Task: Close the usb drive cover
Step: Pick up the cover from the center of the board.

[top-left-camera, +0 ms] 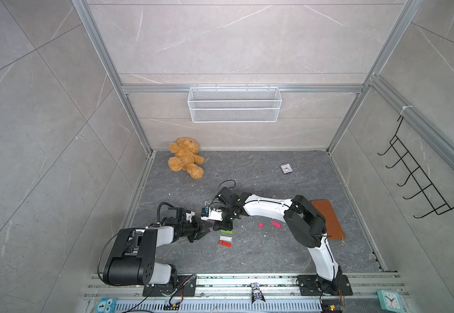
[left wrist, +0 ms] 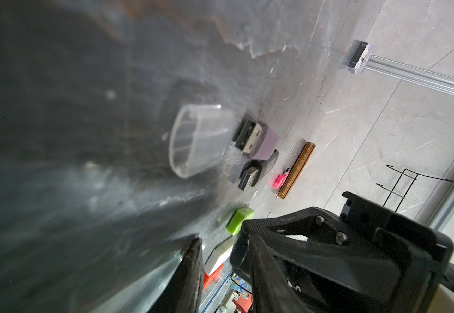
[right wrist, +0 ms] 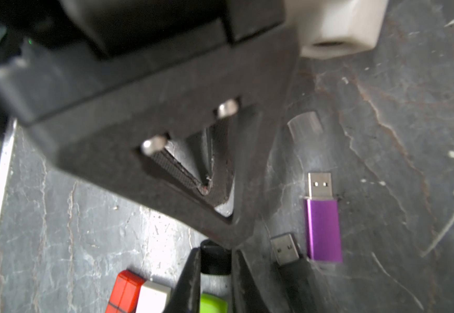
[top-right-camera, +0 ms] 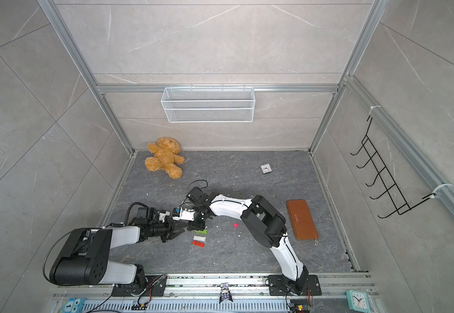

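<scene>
Right gripper [right wrist: 215, 250]: clamped on black cap [right wrist: 215, 261], near black drive [right wrist: 285, 248].
Left gripper [left wrist: 220, 235]: narrowly parted, empty.
Purple drive [right wrist: 323, 230]: uncapped, clear cap [left wrist: 198, 141] near its plug.

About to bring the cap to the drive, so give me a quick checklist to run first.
1. Right pincer shut on black cap: ok.
2. Connector of black drive bare: ok.
3. Left pincer open and empty, free to steady the drive: ok.
4. Cap's open end facing the connector: cannot tell.
5. Room around black drive: not ok, purple drive lies close beside it.
</scene>
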Motion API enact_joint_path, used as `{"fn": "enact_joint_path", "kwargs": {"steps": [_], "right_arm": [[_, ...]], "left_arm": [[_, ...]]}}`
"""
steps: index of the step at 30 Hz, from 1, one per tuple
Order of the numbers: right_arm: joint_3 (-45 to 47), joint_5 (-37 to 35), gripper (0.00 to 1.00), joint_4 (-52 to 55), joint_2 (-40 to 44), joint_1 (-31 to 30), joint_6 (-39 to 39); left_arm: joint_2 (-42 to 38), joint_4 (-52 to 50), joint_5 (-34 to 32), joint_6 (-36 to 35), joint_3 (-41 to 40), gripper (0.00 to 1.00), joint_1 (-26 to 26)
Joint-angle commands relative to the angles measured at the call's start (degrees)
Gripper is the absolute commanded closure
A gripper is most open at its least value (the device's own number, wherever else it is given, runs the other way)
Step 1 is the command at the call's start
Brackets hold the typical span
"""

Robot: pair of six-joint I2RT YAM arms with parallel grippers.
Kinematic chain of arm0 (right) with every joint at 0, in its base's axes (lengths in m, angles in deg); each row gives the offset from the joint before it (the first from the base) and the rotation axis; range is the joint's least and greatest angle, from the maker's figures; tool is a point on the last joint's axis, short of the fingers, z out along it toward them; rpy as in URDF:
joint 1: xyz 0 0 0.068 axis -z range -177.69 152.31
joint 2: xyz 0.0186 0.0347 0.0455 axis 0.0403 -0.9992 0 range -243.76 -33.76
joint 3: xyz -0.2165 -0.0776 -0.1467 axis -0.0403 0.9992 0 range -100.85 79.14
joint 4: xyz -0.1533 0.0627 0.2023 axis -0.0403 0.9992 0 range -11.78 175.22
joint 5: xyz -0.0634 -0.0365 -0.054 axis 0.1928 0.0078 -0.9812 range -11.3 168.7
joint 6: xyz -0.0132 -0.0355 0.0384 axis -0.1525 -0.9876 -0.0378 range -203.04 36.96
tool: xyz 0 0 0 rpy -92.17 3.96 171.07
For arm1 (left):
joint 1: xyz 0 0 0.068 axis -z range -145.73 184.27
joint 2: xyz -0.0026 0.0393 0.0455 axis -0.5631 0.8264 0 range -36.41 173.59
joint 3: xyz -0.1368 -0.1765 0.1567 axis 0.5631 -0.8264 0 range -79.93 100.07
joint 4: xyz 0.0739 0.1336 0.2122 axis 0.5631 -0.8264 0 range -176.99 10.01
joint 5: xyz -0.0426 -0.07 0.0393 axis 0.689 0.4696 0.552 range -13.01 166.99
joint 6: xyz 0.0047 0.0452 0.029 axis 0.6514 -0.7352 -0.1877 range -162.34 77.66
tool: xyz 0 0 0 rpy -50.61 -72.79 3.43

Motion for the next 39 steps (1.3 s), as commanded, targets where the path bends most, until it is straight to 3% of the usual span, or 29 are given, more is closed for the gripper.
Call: {"fn": "enact_joint_path", "kwargs": {"steps": [1,20,39], "right_arm": [[0.63,2.54,0.81,-1.11,2.11,0.06,1.50],[-0.91,4.27,0.81,-2.71,0.16,1.35,6.08],[0.18,5.21,0.81,-3.97,2.41,1.78,6.22]], "left_arm": [[1.04,0.61,-0.49,0.45,-0.05,0.66,0.32],[0.73,10.07,2.35,8.94,-2.54,0.70,0.71],[-4.29,10.34,5.69,12.25,-2.38,0.70,1.07]]}}
